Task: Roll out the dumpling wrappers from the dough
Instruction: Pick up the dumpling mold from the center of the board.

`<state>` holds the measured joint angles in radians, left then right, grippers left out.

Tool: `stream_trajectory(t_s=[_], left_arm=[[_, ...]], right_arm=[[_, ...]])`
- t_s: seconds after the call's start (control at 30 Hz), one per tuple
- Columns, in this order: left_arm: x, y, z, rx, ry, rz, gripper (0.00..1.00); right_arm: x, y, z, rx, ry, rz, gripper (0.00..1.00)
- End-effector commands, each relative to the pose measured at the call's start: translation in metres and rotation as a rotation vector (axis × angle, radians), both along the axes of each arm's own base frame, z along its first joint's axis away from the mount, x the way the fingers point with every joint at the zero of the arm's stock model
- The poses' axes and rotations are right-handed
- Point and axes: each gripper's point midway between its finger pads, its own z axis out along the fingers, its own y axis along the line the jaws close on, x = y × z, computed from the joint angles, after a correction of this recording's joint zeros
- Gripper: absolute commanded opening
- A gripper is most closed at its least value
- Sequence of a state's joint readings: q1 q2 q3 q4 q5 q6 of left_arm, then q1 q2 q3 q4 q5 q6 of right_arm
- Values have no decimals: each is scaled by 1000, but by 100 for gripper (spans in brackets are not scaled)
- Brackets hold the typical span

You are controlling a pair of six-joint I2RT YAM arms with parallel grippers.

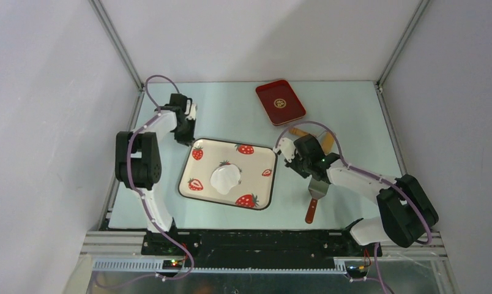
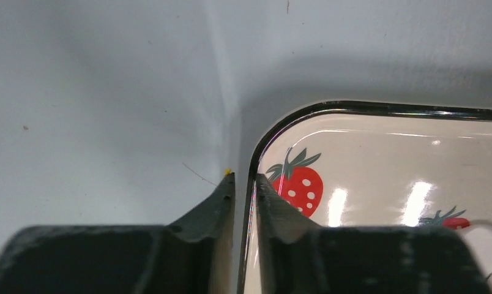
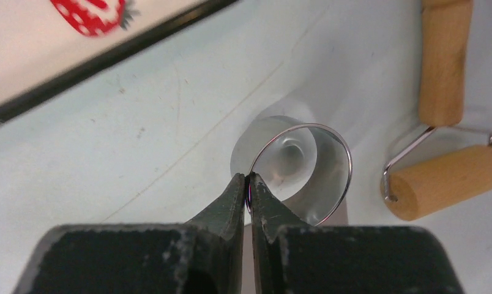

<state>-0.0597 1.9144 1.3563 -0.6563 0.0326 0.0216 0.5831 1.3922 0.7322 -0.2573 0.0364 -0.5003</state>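
Note:
A flattened white piece of dough [image 1: 225, 178] with uneven edges lies in the middle of the strawberry-print tray [image 1: 194, 190]; its edge shows in the left wrist view [image 2: 487, 240]. No separate dumpling wrappers show. My left gripper [image 1: 186, 136] is slightly open around the tray's rim [image 2: 274, 131] at its far left corner, one finger outside and one inside [image 2: 245, 184]. My right gripper [image 1: 290, 154] is just right of the tray. It is shut on the rim of a small silvery round cup [image 3: 295, 162], pinching it between the fingertips [image 3: 248, 182].
A wooden rolling pin [image 3: 448, 180] with its handle [image 3: 445, 58] lies right of the cup, partly under my right arm [image 1: 327, 143]. A spatula [image 1: 315, 197] lies near the right arm. A red tray [image 1: 280, 101] sits at the back. The strawberry tray's edge [image 3: 109, 58] is close to the cup.

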Motion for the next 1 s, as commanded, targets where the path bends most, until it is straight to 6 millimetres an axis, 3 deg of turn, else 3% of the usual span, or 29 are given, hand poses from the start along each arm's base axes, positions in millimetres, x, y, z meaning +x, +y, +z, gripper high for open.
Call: stream_trajectory(t_s=[0.0,0.23,0.4,0.43,0.47,0.5,0.53,0.57,0.6,0.63,0.67,0.7,0.73,0.77,0.87,0.97], left_arm=[[15,4,45,-34,-130,10,31],[1,27,71,16,-204,-49,54],[-20,49,71,39,-200,-56,60],[-25,51,67,41,-191,-54,62],[-27,54,68,39,-196,-49,63],[-31,55,65,32,-189,-47,65],[-32,58,65,16,-190,-40,67],[-35,59,63,7,-184,-36,70],[-36,62,62,-11,-182,-27,71],[-38,63,59,-18,-175,-19,73],[-39,66,58,-35,-171,-5,74],[-41,69,56,-42,-166,5,76],[-41,71,54,-44,-162,10,77],[-43,72,51,-41,-155,15,78],[-45,82,48,-18,-155,36,79],[-48,89,48,-13,-161,60,79]], right_arm=[[23,34,57,82,-151,57,8],[24,76,96,102,-274,151,4],[13,139,134,144,-391,272,0],[13,148,130,134,-387,290,0],[10,165,143,150,-411,310,0],[11,175,134,127,-399,323,0],[9,191,149,141,-428,332,0],[10,201,138,119,-414,337,0],[8,216,149,136,-433,347,0],[10,231,147,137,-426,352,0],[4,242,130,107,-400,370,0],[-2,255,136,120,-407,380,0],[-4,261,120,84,-393,384,0],[-12,272,120,86,-400,402,0],[-22,288,100,51,-400,415,0],[-36,299,92,39,-380,425,0]])
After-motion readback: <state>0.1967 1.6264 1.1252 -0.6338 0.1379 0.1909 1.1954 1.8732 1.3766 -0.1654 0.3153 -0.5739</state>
